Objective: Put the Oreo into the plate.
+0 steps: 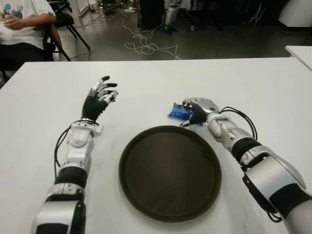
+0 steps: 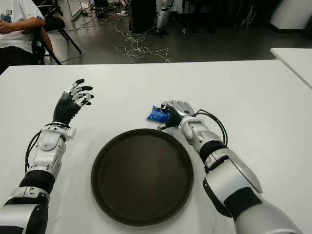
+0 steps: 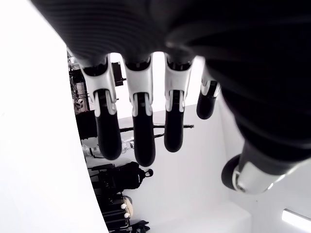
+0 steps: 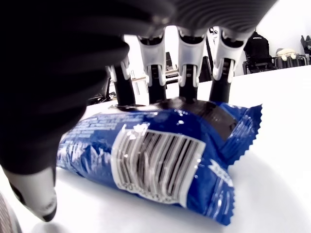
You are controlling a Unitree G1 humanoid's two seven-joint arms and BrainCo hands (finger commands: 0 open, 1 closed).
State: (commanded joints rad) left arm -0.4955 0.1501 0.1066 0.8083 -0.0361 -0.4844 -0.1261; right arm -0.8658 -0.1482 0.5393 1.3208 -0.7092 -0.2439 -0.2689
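Right hand (image 1: 199,110) fingers press on the crinkled blue barcoded Oreo (image 4: 160,160) packet, thumb apart.

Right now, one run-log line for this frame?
right hand: fingers on Oreo pack, pack on table | plate: empty, nearer the robot than pack | left hand: open, left of plate

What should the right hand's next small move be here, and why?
Probably close the thumb to finish the grasp. The right hand has its fingers draped over the Oreo packet, which lies on the table just beyond the empty plate. The left hand shows open, left of the plate.
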